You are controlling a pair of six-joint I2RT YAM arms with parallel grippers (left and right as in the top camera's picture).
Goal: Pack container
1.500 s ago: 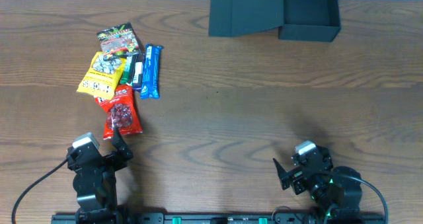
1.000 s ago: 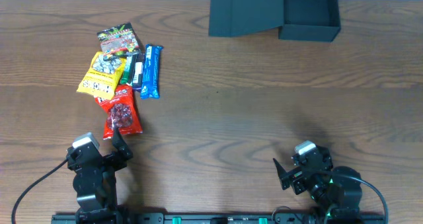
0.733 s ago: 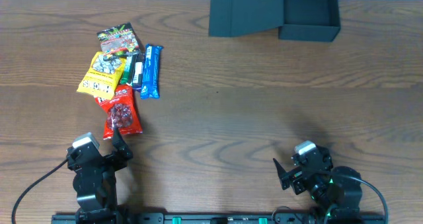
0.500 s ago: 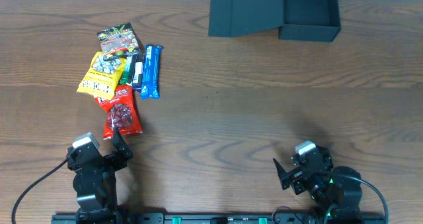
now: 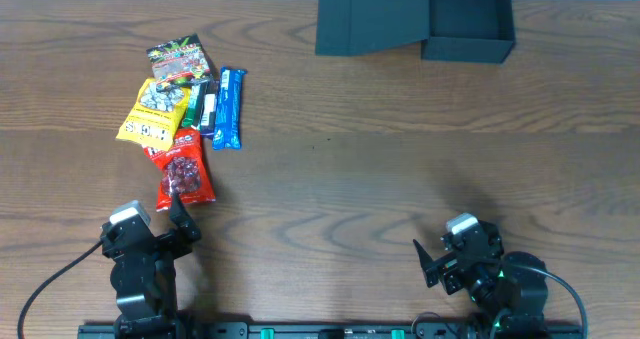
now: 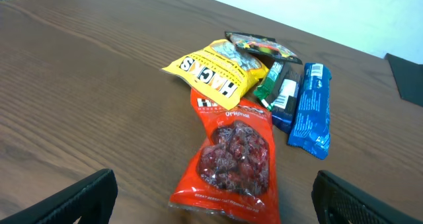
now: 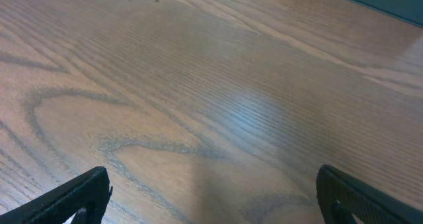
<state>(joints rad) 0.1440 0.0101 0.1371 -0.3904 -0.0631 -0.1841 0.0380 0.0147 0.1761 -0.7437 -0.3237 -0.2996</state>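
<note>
Packing is not yet begun, I judge. The left gripper (image 6: 211, 191) and the right gripper (image 7: 211, 184) both stand spread wide, holding nothing. The container (image 5: 468, 19) sits open at one o'clock, and the snack packets (image 5: 185, 99) lie at ten o'clock. The next move probably calls for the left gripper to reach the red packet (image 6: 234, 158) just ahead.

the table (image 7: 218, 105) is brown wood with a visible grain and a soft sheen. the container (image 5: 415, 19) looks like matt dark cardboard. ahead of the left gripper (image 6: 211, 191) and its matt black fingers (image 6: 79, 197), the red packet (image 6: 231, 158) and blue wrapper (image 6: 310, 108) are glossy, crinkled film.
</note>
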